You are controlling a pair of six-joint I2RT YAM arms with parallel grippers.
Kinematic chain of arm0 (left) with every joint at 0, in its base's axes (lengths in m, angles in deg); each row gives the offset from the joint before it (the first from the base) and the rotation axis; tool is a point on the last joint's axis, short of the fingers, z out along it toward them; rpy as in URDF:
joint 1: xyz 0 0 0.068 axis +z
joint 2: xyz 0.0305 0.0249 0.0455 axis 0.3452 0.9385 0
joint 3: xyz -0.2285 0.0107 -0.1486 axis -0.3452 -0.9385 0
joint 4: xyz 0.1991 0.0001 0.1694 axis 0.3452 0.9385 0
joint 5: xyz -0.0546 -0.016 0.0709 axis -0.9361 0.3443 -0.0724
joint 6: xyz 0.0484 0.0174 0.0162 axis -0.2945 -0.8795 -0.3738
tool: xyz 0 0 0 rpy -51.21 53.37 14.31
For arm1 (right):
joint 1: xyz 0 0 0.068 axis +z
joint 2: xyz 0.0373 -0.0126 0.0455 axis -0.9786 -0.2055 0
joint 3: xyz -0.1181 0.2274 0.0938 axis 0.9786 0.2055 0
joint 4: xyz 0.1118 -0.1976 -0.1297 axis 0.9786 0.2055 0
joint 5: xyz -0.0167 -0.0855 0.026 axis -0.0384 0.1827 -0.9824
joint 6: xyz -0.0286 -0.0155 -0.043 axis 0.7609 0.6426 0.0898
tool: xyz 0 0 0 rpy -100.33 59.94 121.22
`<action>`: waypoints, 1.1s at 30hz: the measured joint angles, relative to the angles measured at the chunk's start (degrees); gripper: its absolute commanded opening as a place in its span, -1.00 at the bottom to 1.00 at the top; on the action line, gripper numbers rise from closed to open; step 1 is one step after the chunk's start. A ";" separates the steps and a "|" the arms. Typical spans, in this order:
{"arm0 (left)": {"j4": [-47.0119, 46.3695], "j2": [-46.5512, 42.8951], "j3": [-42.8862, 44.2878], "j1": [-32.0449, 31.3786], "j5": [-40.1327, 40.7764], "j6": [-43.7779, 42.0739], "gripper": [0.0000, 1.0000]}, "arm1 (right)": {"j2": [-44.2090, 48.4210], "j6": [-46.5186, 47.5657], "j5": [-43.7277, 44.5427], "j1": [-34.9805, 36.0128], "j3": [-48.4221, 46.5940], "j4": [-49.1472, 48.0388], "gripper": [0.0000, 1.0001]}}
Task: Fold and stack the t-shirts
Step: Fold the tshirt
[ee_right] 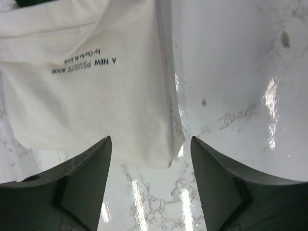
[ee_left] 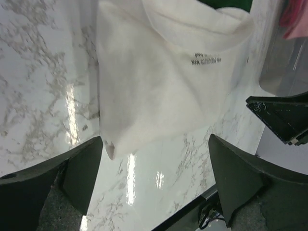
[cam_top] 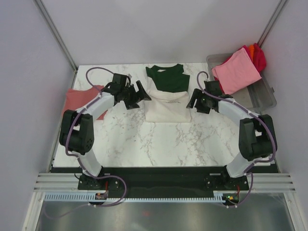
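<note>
in progress, I reckon: cream-white cloth t-shirt (cam_top: 168, 108) partly folded mid-frame, its upper part dark green | todo: dusty red t-shirt (cam_top: 79, 98) far left, pink cloth pile (cam_top: 236, 71) upper right, stacking | left fingers (ee_left: 82, 168) and right fingers (ee_right: 89, 173) spread, empty

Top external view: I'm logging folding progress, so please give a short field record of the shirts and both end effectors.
cream-white t-shirt: partly folded, centre of table, between the end effectors
dark green part: upper end of the same t-shirt
brick-red t-shirt: left table edge, partly hidden
pink garment: draped over clear bin, right rear
left end effector: open, empty
right end effector: open, empty
</note>
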 measured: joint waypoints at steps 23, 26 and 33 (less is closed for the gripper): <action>-6.43 -10.69 -22.45 -4.39 -1.31 -0.22 0.81 | 7.63 1.18 -8.33 -0.02 18.95 -6.97 0.28; -7.50 -10.56 -22.67 -4.39 -2.36 -0.20 0.75 | 7.56 0.63 -8.74 -0.02 19.06 -8.00 0.18; -10.80 -8.44 -22.67 -4.39 -4.63 -0.13 0.66 | 4.94 -1.20 -11.02 -0.50 19.19 -11.41 0.06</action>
